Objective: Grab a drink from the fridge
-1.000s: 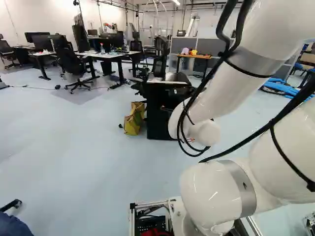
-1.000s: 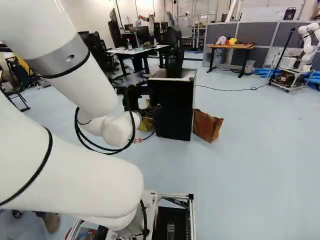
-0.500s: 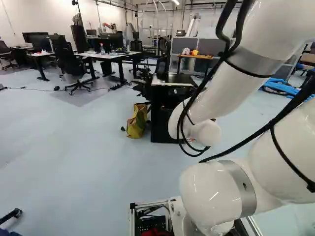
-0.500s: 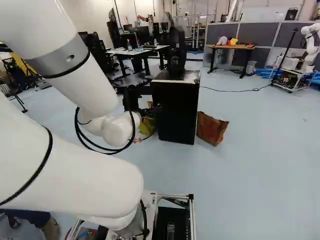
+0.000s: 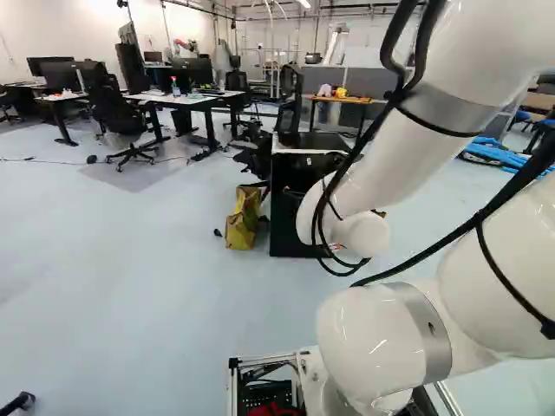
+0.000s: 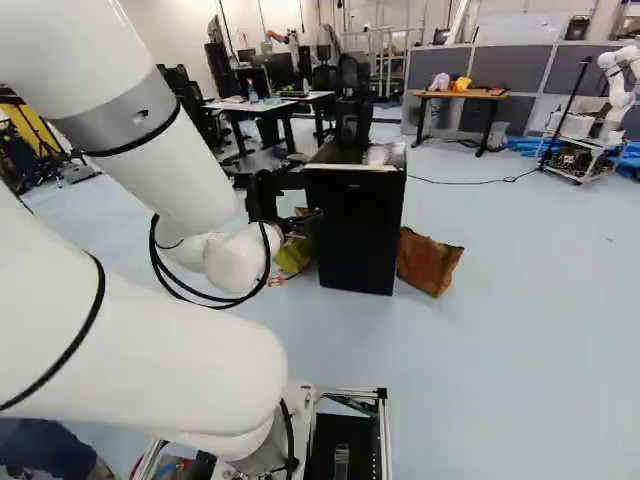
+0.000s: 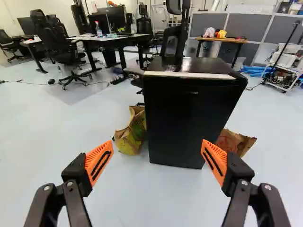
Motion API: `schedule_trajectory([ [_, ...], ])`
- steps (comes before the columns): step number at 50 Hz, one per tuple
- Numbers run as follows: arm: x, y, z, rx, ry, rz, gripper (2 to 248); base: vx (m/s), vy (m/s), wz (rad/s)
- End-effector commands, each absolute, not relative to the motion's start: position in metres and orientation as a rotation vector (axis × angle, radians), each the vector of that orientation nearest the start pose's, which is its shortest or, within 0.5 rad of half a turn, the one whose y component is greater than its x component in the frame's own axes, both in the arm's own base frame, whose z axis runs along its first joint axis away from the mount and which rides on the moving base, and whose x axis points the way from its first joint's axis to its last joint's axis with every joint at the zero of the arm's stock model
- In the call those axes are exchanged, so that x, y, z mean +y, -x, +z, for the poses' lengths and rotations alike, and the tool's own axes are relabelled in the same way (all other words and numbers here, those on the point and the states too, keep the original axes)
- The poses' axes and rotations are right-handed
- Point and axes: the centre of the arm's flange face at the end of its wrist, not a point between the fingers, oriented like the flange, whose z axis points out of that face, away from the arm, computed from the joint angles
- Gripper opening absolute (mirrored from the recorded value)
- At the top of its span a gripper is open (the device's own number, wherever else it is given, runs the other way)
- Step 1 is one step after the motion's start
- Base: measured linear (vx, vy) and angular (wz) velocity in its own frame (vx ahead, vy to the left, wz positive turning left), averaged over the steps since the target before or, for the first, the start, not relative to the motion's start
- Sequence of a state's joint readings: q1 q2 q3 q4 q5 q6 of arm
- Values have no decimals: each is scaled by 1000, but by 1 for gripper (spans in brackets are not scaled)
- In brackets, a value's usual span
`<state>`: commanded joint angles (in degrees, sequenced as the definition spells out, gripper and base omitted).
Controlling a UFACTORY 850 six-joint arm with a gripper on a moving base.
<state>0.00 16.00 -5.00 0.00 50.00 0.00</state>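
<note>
In the right base view my gripper (image 6: pixel 298 222) shows partly past the white wrist, toward the black fridge (image 6: pixel 362 235). The wrist view has the gripper (image 7: pixel 156 144) wide open, nothing between its orange pads (image 7: pixel 98 163). Ahead of it on the floor stands the small black fridge (image 7: pixel 189 118), upright, its front closed and a pale strip along the top front edge. Some floor separates the fingertips from it. In the left base view the arm covers part of the fridge (image 5: pixel 288 212). What the fridge holds is hidden.
A yellow-brown bag (image 7: pixel 130 135) and a brown paper bag (image 7: pixel 235 142) flank the fridge. An office chair (image 7: pixel 176 35) stands behind it. Farther back are desks (image 7: pixel 111 39), a wooden table (image 7: pixel 220 39) and grey partitions (image 7: pixel 248 28). Another robot (image 6: pixel 622 85) stands far right in the right base view.
The base has moved ahead and turned a little; the fridge and bags look nearer and sit farther right in the base views. The arm keeps its pose against its lowest joint.
</note>
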Motion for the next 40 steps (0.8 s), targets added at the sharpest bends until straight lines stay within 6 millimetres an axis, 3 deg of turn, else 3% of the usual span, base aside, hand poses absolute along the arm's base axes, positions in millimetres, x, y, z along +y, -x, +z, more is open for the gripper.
schedule_trajectory([
  [40, 0, -270, 366, 0, 2558, -1824, 247, 118, 63, -177],
])
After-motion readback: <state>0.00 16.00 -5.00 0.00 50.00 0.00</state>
